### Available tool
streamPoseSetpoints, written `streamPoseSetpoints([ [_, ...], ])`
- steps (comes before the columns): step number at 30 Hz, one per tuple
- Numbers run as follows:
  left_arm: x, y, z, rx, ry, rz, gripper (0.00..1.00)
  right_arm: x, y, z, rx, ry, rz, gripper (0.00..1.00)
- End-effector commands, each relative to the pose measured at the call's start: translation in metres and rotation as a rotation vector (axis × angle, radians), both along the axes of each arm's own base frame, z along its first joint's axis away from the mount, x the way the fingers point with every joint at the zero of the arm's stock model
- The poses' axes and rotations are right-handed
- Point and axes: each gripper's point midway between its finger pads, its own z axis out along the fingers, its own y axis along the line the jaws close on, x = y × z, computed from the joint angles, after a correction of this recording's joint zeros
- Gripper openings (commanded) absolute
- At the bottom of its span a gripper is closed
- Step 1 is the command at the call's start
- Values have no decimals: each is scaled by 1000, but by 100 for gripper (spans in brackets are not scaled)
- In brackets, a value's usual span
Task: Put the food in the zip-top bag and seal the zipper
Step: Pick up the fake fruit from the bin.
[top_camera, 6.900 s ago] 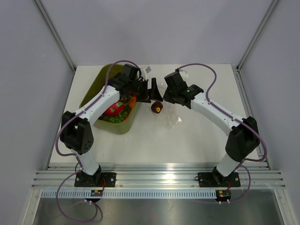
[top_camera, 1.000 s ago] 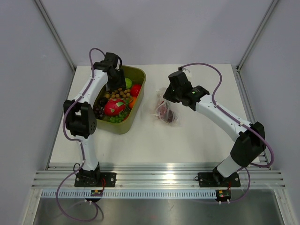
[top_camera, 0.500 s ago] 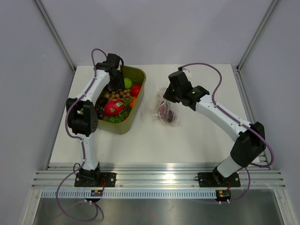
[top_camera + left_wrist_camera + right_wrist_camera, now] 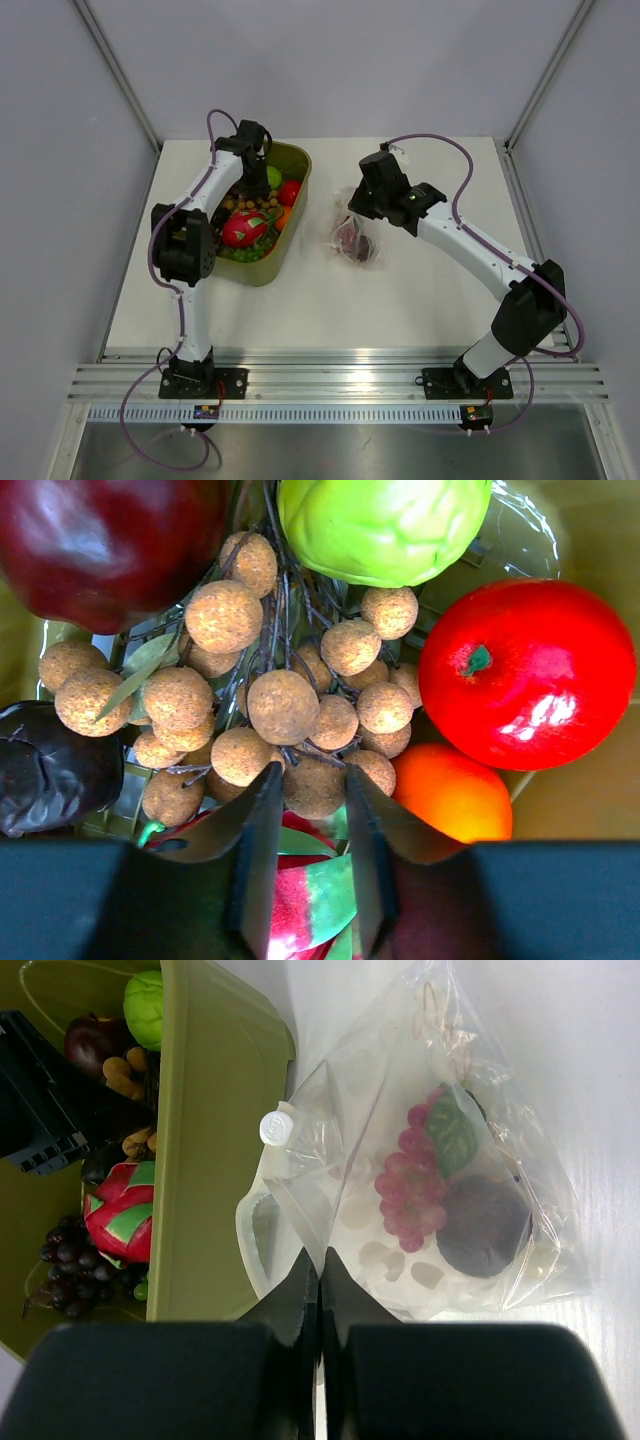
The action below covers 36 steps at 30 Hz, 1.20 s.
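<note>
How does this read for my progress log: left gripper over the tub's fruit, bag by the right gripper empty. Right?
The bag is not empty: the right wrist view shows a grape bunch and a dark purple fruit inside it. The rest holds.

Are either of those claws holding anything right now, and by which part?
The right gripper pinches the zip-top bag by the rim of its opening. The left gripper is closing over the brown fruit cluster, holding nothing.

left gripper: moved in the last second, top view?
Yes. The left gripper has shifted right and slightly nearer, from the far left corner of the olive tub to further in over its far end.
</note>
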Motion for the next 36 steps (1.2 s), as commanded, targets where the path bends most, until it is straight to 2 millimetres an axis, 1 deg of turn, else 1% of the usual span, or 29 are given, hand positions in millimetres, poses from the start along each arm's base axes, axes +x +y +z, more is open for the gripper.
streamPoseSetpoints([
  [1, 12, 0, 15, 19, -63, -2, 26, 10, 5, 27, 39, -69, 4, 0],
  [2, 12, 0, 17, 18, -66, -2, 19, 10, 5, 27, 39, -71, 5, 0],
  [3, 12, 0, 19, 18, -71, -1, 15, 10, 5, 27, 38, -69, 5, 0],
  [5, 12, 1, 27, 16, -88, 0, 11, 10, 5, 27, 39, -69, 4, 0],
  [6, 11, 1, 31, 16, -94, -1, 5, 10, 5, 27, 40, -70, 4, 0],
  [9, 9, 3, 52, 16, -135, 3, 0, 10, 5, 27, 40, -70, 4, 0],
  [10, 10, 5, 59, 14, -150, 8, 0, 10, 5, 27, 40, -70, 4, 0],
  [11, 8, 6, 76, 9, -185, 11, 0, 10, 5, 28, 42, -73, 4, 0],
  [13, 8, 9, 96, 11, -233, 23, 0, 9, 5, 28, 41, -71, 4, 0],
  [14, 6, 12, 113, 5, -268, 31, 0, 9, 5, 28, 42, -73, 4, 0],
  [17, 6, 17, 144, -4, -343, 53, 0, 9, 4, 27, 43, -70, 3, 0],
  [18, 3, 17, 157, -14, -373, 54, 0, 9, 4, 28, 43, -72, 3, 0],
  [22, -3, 16, 187, -41, -436, 53, 0, 9, 5, 28, 47, -72, 3, 0],
  [27, -14, 14, 211, -73, -477, 30, 0, 8, 5, 28, 47, -72, 3, 0],
  [28, -18, 13, 219, -84, -492, 25, 0, 9, 4, 28, 46, -73, 1, 0],
  [31, -29, 2, 234, -148, -511, -29, 0, 8, 4, 25, 43, -67, 3, 0],
  [34, -39, -11, 239, -217, -506, -79, 0, 7, 4, 27, 48, -70, 1, 0],
  [35, -44, -18, 245, -252, -513, -107, 0, 8, 4, 27, 50, -71, 0, 0],
  [36, -47, -20, 243, -268, -504, -113, 0, 7, 4, 27, 48, -70, 1, 0],
])
